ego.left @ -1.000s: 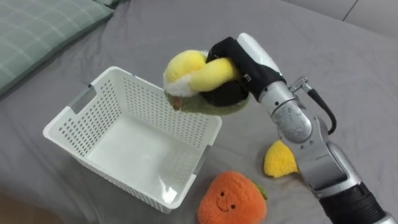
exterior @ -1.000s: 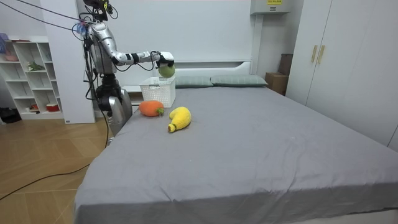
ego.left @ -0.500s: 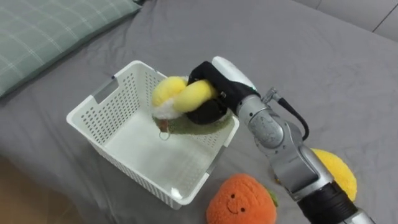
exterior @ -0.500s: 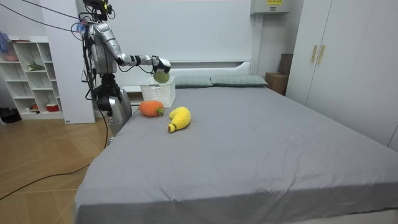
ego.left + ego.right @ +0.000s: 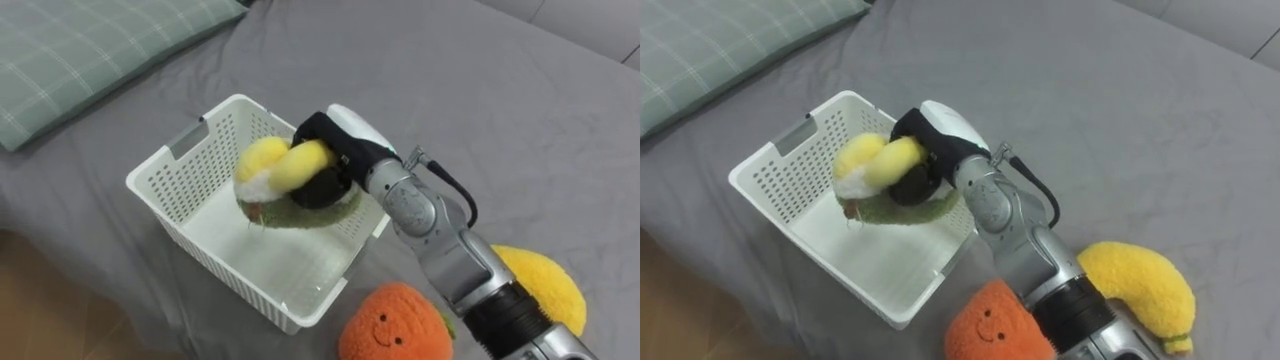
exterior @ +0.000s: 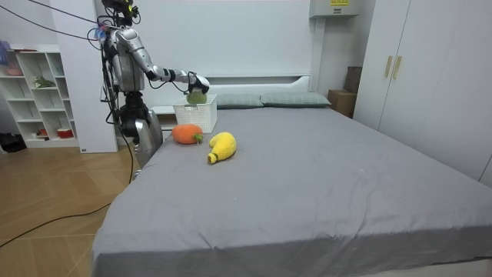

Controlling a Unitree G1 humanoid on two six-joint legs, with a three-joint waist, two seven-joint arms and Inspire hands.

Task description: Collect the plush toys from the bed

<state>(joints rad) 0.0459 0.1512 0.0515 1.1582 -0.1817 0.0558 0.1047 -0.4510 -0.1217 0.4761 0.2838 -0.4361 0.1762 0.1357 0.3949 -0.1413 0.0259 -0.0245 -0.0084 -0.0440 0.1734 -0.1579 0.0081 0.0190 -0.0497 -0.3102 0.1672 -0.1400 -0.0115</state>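
My right hand (image 5: 335,160) is shut on a plush toy (image 5: 268,178) with yellow, white and green parts. It holds the toy over the open top of the white slotted basket (image 5: 172,165), just inside the far right rim, and the green part hangs into the basket. The basket's floor (image 5: 280,265) shows bare below it. An orange plush with a smiling face (image 5: 395,325) lies on the grey bed beside the basket's near right corner. A yellow banana plush (image 5: 545,285) lies further right. In the room view I stand at the bed's corner with my arm stretched over the basket (image 6: 194,115).
A green checked pillow (image 5: 90,45) lies at the upper left, behind the basket. Grey bedding (image 5: 480,100) stretches open to the far right. The room view has a white shelf (image 6: 34,92) at its left and wardrobes (image 6: 430,69) at its right.
My right hand has carried the plush toy to the left and down, from above the basket's right rim to over its inside. The eye view has shifted too.
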